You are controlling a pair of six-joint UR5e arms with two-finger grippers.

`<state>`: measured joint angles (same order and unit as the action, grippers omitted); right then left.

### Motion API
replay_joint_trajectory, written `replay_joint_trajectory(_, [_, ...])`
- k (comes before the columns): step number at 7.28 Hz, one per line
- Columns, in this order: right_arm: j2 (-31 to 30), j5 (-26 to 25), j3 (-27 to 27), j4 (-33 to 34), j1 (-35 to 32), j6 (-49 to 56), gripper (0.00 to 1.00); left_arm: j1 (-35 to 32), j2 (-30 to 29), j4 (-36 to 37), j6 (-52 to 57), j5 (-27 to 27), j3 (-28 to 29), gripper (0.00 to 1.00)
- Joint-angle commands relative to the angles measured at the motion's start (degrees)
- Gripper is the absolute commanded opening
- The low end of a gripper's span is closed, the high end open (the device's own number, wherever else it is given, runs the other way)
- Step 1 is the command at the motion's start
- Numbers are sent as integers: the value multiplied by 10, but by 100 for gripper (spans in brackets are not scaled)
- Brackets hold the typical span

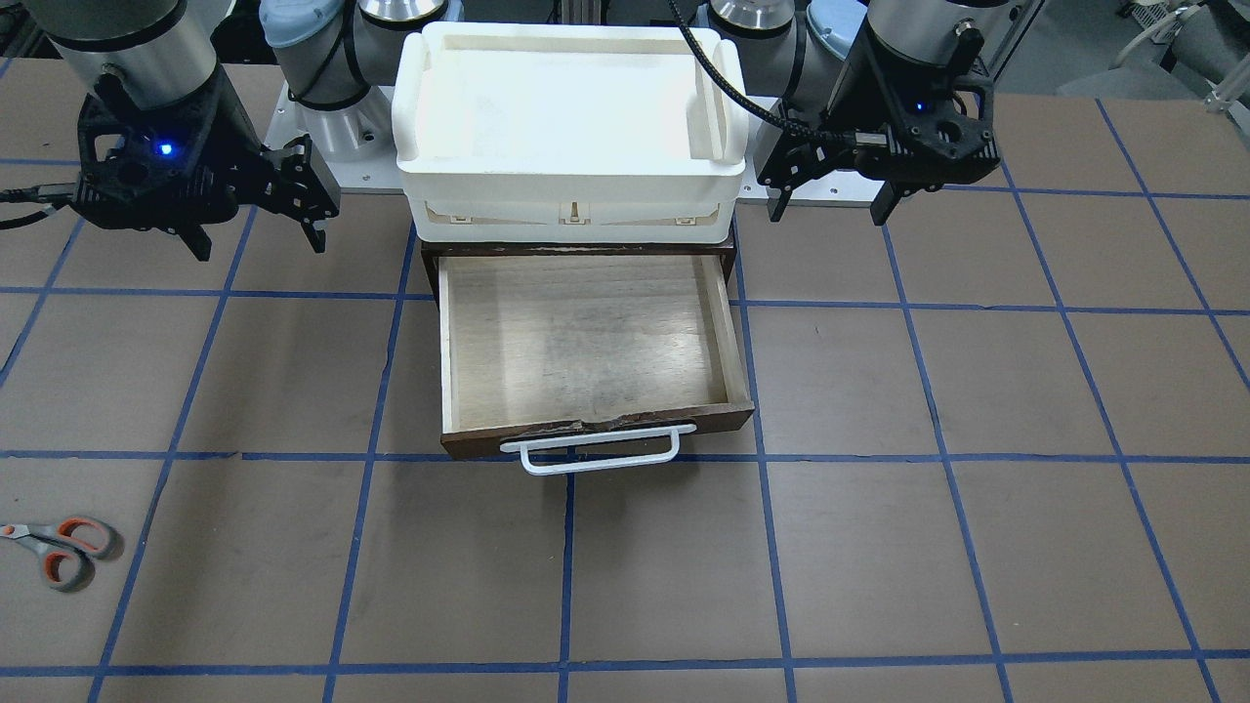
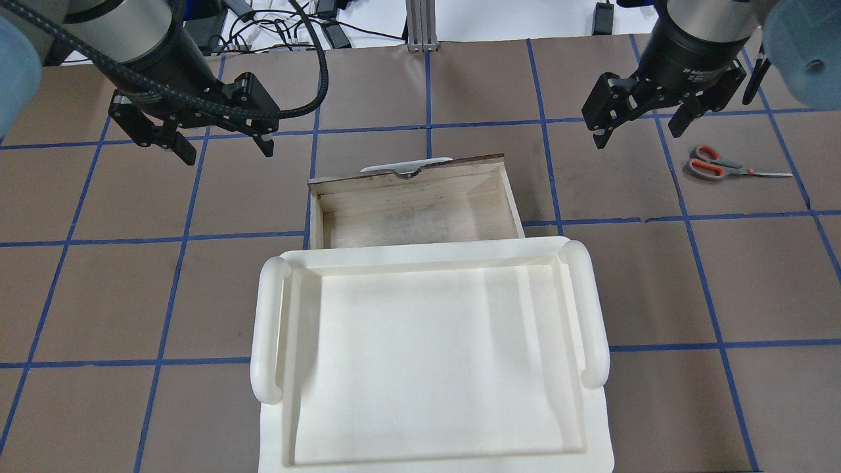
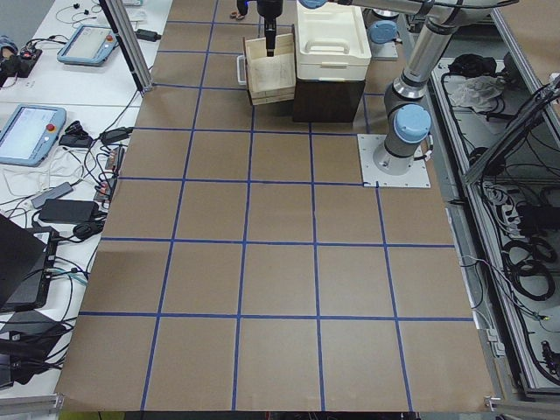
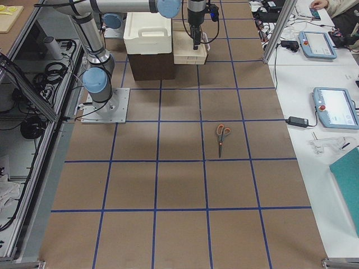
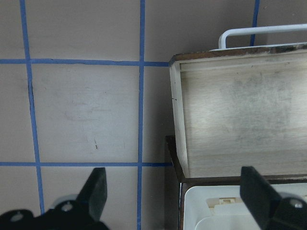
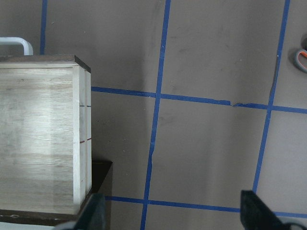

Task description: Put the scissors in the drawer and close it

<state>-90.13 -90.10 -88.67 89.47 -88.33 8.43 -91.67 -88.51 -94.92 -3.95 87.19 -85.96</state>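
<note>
The scissors (image 1: pixel 59 552), grey handles lined orange, lie flat on the brown table mat on my right side; they also show in the overhead view (image 2: pixel 716 167) and the exterior right view (image 4: pixel 221 134). The drawer (image 1: pixel 586 342) is pulled fully open and empty, pale wood inside, with a dark front and a white bar handle (image 1: pixel 596 454). My right gripper (image 2: pixel 637 135) is open and empty, above the mat between the drawer (image 2: pixel 414 210) and the scissors. My left gripper (image 2: pixel 228 152) is open and empty, above the mat left of the drawer.
A white plastic tray (image 2: pixel 427 355) sits on top of the dark cabinet (image 1: pixel 430 259) that holds the drawer. Blue tape lines grid the mat. Cables and tablets lie past the table's far edge (image 2: pixel 295 33).
</note>
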Motion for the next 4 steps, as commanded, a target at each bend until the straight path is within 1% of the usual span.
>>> replay_joint_trajectory(1, [0,-1,0,7,0,0,100,0,0,0,0,0,0,100])
replay_joint_trajectory(4, [0,1,0,10,0,0,100,0,0,0,0,0,0,100])
